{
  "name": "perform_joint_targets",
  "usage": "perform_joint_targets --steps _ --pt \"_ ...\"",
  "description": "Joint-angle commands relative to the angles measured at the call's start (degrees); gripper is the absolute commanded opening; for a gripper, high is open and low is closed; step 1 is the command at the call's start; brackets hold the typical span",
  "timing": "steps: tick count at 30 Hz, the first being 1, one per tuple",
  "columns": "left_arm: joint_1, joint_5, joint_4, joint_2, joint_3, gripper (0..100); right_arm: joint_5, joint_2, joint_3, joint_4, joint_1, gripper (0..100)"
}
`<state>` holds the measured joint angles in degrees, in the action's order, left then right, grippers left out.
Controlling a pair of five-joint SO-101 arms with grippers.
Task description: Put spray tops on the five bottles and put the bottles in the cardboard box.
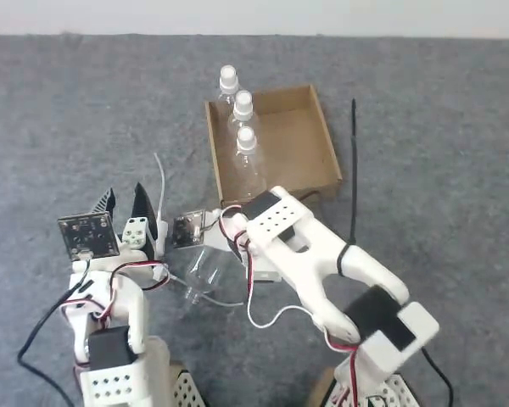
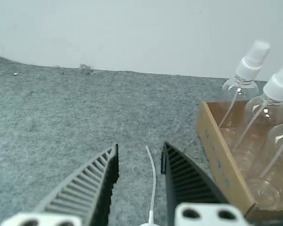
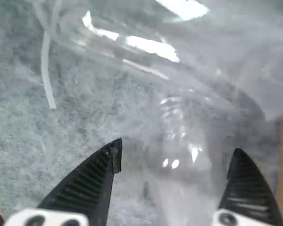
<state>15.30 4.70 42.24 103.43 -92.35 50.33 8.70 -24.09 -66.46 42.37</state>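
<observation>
Left fingers [image 2: 92, 186] [image 1: 142, 208] are partly open, tips raised well above the grey desk [image 1: 424, 110]. A thin white dip tube [image 2: 153, 181] [image 1: 159, 191] runs up the gap close to one finger; I can't tell if anything actually pinches it. Right fingers [image 3: 92, 181] are spread wide and straddle a clear bottle [image 3: 179, 127] [image 1: 205, 270] lying on its side on the desk between the two arms. I see no contact on either side, so it is framed but not gripped. Another thin white tube [image 3: 47, 70] lies on the desk just beside that bottle. The cardboard box [image 1: 310, 148] sits further back on the desk, beyond the right arm. It holds three bottles with spray tops fitted [image 1: 228, 85] [image 1: 242, 106] [image 1: 248, 148], upright in a row along the wall nearest the left arm. From the left wrist camera the same row [image 2: 262, 127] shows behind the box's near wall [image 2: 219, 160], off to the side of the fingers and well apart from them.
</observation>
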Motion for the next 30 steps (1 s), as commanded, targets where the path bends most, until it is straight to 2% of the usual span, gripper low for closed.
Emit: perform_joint_targets --steps 1,8,12,24,26,30 --pt "0.18 -0.18 -1.67 0.97 0.75 14 4.04 1.36 0.62 0.48 0.31 26.2" --pt "0.18 -0.18 -1.67 0.97 0.75 14 4.22 0.4 0.53 1.98 0.04 17.9" --pt "0.18 -0.18 -1.67 0.97 0.75 14 3.78 -1.71 0.26 1.63 -0.04 17.7" --pt "0.18 -0.18 -2.29 0.97 0.57 14 -5.27 -6.37 0.35 -0.04 -0.57 18.2" --pt "0.18 -0.18 -2.73 0.97 0.48 14 -5.27 -6.37 0.35 -0.04 -0.57 20.1" --pt "0.18 -0.18 -2.73 0.97 0.48 14 -5.45 -6.37 0.26 -0.13 -0.57 30.5"
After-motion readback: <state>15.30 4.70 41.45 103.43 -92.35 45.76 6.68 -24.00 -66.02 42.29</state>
